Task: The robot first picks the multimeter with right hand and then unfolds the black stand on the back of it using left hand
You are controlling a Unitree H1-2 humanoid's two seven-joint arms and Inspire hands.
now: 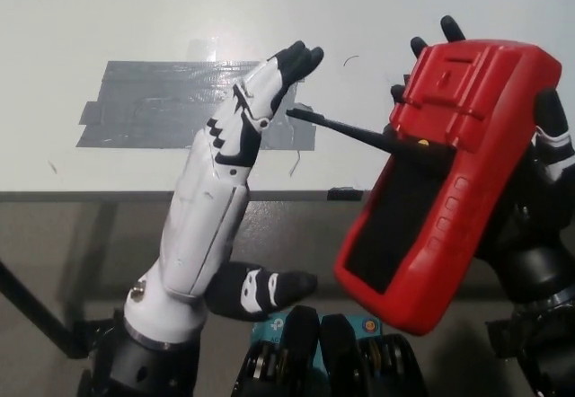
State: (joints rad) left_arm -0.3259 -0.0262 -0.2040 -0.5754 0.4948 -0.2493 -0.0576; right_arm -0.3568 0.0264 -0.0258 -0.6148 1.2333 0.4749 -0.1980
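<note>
Fingers [269, 92] of the white left hand [225, 172] stretch straight and close together toward 1 o'clock, holding nothing, tips just beside the black stand [346, 129]. At 3 o'clock, the black right hand [539, 208] grips the red multimeter [445, 181], back up, stand swung out toward 10 o'clock above grey tape [144, 105].
</note>
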